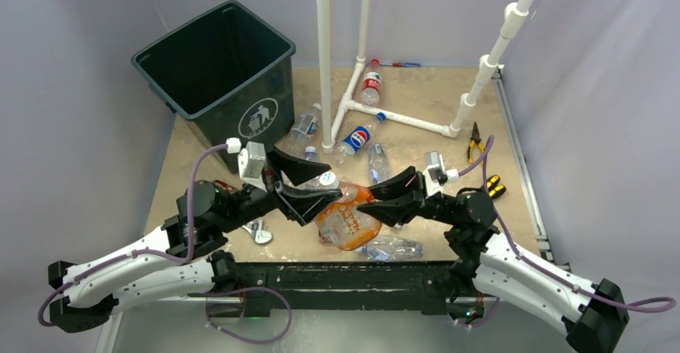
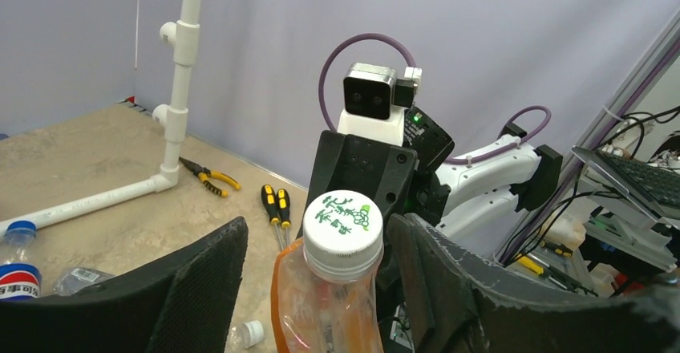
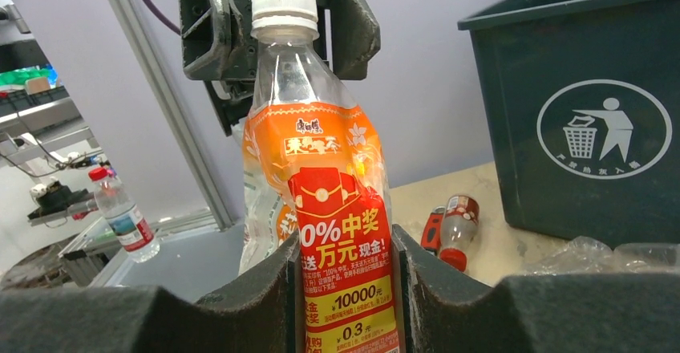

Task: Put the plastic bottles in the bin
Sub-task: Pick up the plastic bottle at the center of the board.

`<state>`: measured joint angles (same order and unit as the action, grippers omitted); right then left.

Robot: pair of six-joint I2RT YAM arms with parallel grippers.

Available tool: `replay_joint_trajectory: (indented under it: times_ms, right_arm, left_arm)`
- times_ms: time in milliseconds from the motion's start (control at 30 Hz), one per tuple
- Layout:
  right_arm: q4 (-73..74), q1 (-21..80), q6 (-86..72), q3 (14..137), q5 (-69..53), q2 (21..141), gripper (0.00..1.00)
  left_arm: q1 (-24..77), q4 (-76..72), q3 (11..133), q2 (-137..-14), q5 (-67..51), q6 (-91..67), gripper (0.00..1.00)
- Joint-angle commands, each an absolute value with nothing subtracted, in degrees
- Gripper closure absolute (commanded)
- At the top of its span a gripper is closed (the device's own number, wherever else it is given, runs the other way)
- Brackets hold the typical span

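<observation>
An orange-labelled plastic bottle [image 1: 349, 221] with a white cap [image 2: 343, 225] hangs above the table's near middle. My right gripper [image 3: 345, 249] is shut on its lower body, both pads pressed against the red and yellow label [image 3: 341, 208]. My left gripper [image 2: 321, 233] is open around the bottle's neck and cap. A gap shows between its left finger [image 2: 200, 281] and the bottle, while the right finger [image 2: 425, 273] stands close beside the cap. The dark green bin [image 1: 240, 108] stands at the back left. More bottles lie on the table: a red-labelled one [image 1: 370, 87], a blue-labelled one [image 1: 357, 138] and clear ones [image 1: 393, 249].
A white pipe frame [image 1: 325, 56] rises from the table's middle back. Yellow-handled pliers [image 1: 475, 139] and screwdrivers [image 1: 493, 184] lie at the right. A wrench [image 1: 257, 231] lies near my left arm. A small red-labelled bottle [image 3: 459, 229] rests before the bin [image 3: 593, 120].
</observation>
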<state>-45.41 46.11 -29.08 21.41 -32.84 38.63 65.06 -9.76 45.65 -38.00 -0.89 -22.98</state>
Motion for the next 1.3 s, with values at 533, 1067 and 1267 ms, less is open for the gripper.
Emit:
replay_joint_trajectory:
  times_ms: [533,1067,1267]
  right_arm:
    - [-47.8,48.6,-27.5,26.3,-26.9,41.6,0.83]
    - [-49.7,50.1,-28.4,22.4,-22.9,40.3,0.83]
    - [-50.0,51.4,-27.8,22.4,-21.8,40.8,0.82]
  left_arm:
    - [65.2,-11.5,44.6,-37.4,-0.3,-24.5,0.32]
    - [65.2,-12.3,45.5,-37.6,0.3,-22.4,0.22]
    - [65.2,-14.4,47.5,-39.9,-2.3,-22.7,0.28]
